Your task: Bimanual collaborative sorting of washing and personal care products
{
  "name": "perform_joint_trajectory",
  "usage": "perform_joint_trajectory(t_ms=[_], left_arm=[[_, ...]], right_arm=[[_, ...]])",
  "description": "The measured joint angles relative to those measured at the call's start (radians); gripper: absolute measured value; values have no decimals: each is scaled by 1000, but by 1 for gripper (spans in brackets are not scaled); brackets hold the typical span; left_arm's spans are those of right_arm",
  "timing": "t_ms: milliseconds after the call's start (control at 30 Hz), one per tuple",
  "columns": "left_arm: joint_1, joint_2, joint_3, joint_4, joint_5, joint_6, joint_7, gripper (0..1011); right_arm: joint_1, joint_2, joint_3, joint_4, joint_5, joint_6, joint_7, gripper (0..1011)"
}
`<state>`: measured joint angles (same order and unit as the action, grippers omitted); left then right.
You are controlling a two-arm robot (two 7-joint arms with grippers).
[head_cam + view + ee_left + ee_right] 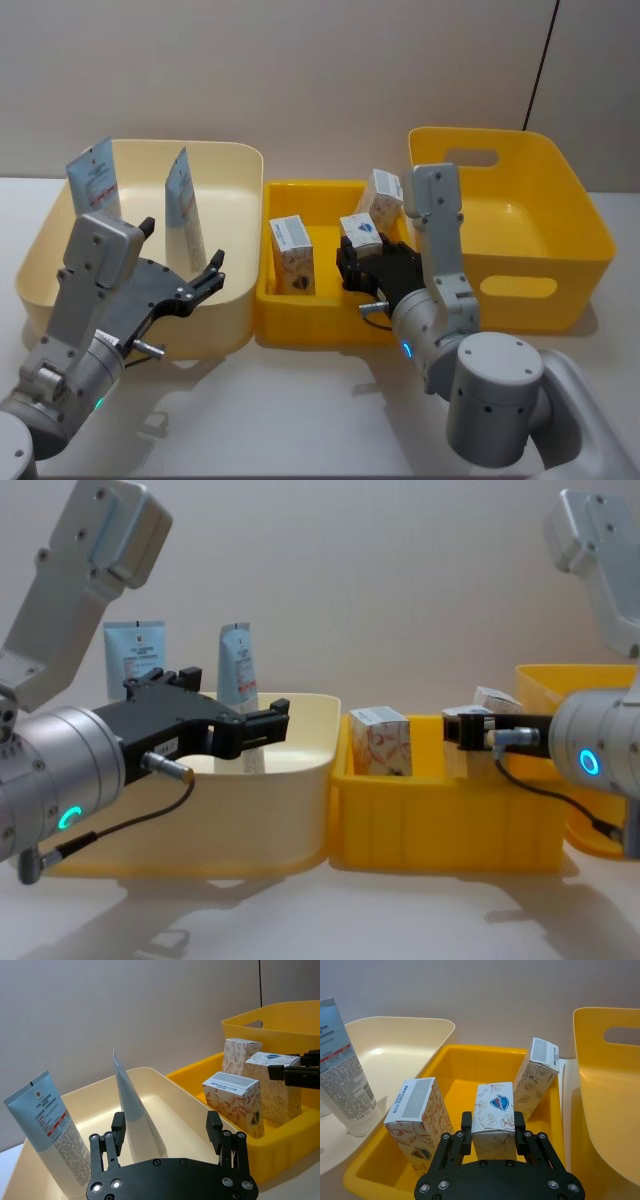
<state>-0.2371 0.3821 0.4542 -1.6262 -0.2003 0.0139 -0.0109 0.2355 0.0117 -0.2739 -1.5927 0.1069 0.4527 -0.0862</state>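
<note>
Standing upright in the cream bin (232, 205) on the table (300, 400) are a left tube (95, 180) at the far corner and a right tube (185, 205) nearer the middle. The left gripper (183, 246) hovers over that bin's near side, jaws wide and holding nothing. Next comes the small bin (300, 187) with three cartons: a left carton (292, 255), a middle carton (362, 232) and a back carton (385, 190). The right gripper (372, 258) has its jaws pressed on the middle carton's sides. The big bin (560, 200) stands rightmost.
</note>
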Motion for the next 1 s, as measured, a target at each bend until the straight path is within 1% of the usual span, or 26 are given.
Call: perform_joint_trajectory(t_ms=[600,833,1000], left_arm=[[0,0,0,0,0,0,0,1003],[0,0,0,0,0,0,0,1003],[0,0,0,0,0,0,0,1003]], right_arm=[[1,0,-1,2,-1,-5,5,465],[-2,14,-5,-15,-2,-40,36,465],[-5,29,-6,-41,2,-81,70,465]])
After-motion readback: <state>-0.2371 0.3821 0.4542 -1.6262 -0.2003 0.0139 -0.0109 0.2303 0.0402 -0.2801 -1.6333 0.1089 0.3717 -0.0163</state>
